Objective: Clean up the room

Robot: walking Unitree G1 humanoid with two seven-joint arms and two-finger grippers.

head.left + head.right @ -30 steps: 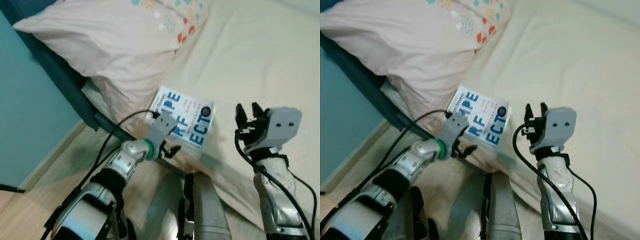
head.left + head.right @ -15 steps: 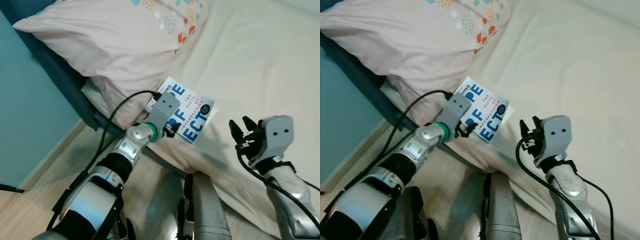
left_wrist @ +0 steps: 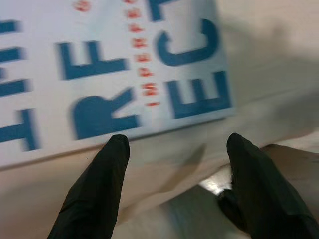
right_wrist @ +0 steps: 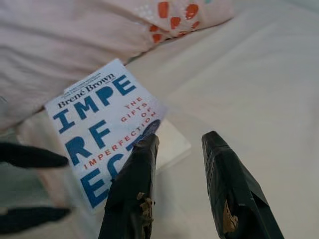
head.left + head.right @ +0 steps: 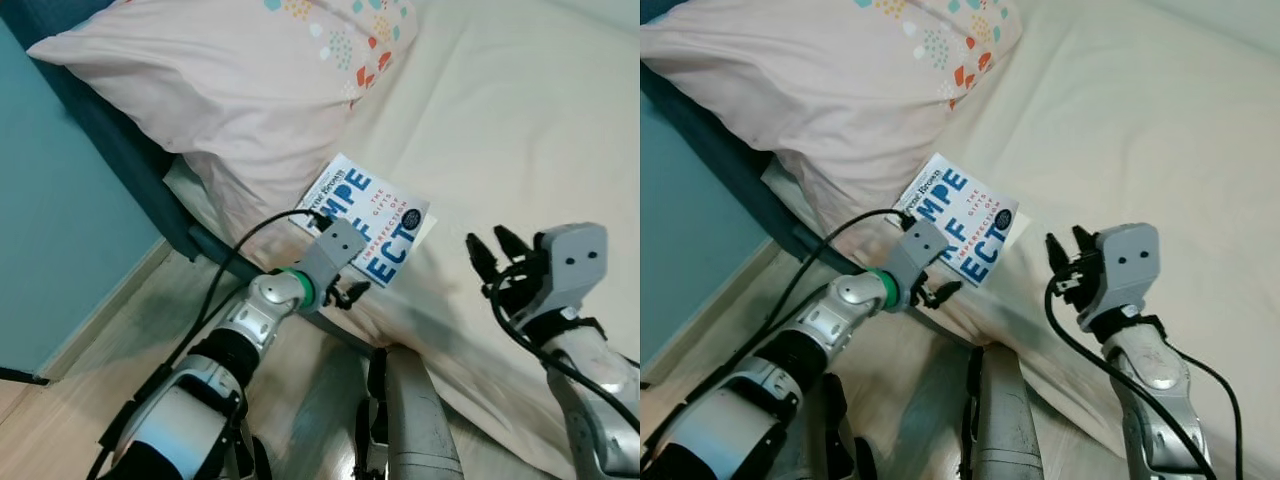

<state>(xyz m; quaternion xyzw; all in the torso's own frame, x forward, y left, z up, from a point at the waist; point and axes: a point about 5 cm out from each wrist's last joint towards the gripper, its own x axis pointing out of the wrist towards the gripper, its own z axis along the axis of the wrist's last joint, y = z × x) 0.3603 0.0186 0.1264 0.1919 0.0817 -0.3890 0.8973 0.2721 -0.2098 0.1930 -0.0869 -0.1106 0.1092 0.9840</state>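
The book (image 5: 368, 218) lay on the bed (image 5: 520, 130) beside the pillow (image 5: 220, 90), the left gripper (image 5: 348, 293) and right gripper (image 5: 494, 255) hovering near it, fingers spread and empty

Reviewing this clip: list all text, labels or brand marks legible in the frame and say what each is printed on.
"Brené Brown": top of the book cover, black print.
"IMPE / RF / ECT": large blue letters on the cover, the rows partly hidden by the right gripper's fingers.
"THE GIFTS OF IMPERFECTION": small red letters running down the cover.
One small line above the author's name and the dark round seal: too small to read.
The pillow carries a coloured pattern, no text.
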